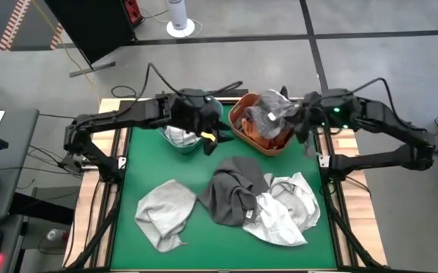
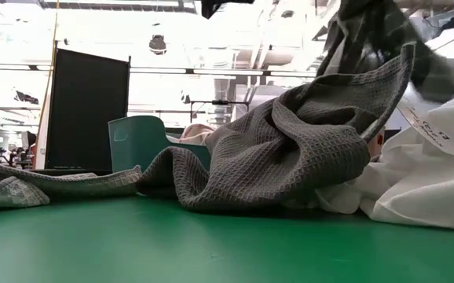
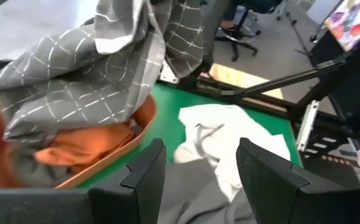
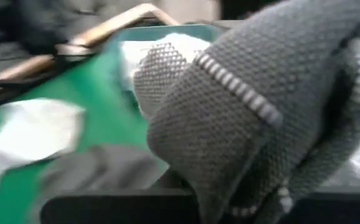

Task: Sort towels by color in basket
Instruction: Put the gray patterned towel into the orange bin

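The right gripper (image 1: 304, 121) has its jaws pressed together on a dark grey waffle-weave towel with a thin pale check (image 1: 273, 108), which hangs bunched over the rust-orange oval basket (image 1: 243, 130); an orange cloth (image 3: 80, 142) lies folded inside. The left gripper (image 1: 217, 130) hovers with jaws spread and empty, between that basket and a teal plastic bin (image 1: 175, 142) holding a pale towel. On the green worktop (image 1: 196, 243), ahead of both jaws, lie a crumpled light grey towel (image 1: 164, 212), a heaped dark grey waffle towel (image 1: 234, 189) and a soft white towel (image 1: 287, 212) touching it.
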`<state>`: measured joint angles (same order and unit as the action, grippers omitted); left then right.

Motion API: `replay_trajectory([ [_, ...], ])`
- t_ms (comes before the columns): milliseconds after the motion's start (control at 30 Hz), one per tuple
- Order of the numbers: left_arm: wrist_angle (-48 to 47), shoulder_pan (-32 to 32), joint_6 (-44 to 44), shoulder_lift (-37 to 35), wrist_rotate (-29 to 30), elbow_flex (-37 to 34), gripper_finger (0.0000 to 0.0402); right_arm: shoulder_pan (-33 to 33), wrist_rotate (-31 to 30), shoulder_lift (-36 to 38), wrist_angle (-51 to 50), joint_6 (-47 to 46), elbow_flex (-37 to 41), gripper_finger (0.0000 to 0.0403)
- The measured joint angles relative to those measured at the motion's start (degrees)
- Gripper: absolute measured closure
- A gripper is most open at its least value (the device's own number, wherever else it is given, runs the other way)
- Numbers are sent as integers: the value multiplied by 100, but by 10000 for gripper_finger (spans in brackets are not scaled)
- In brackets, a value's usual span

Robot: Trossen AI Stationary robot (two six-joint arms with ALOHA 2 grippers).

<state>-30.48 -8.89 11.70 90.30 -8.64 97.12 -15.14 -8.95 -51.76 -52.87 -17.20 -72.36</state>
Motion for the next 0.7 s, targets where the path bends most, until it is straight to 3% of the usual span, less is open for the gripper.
replay_trajectory([
  [167,121,76,15,-2,-2,-1,217,574,865,295,749,114,0,373],
  [300,117,33,-36,-147,17,-2,217,807,929,285,1719,605,0,374],
  [500,-10,-58,-216,-325,16,-2,217,279,721,-284,2568,1022,-2,372],
  [700,-384,-136,-357,-422,13,-2,217,-539,685,-1375,3284,676,9,372],
])
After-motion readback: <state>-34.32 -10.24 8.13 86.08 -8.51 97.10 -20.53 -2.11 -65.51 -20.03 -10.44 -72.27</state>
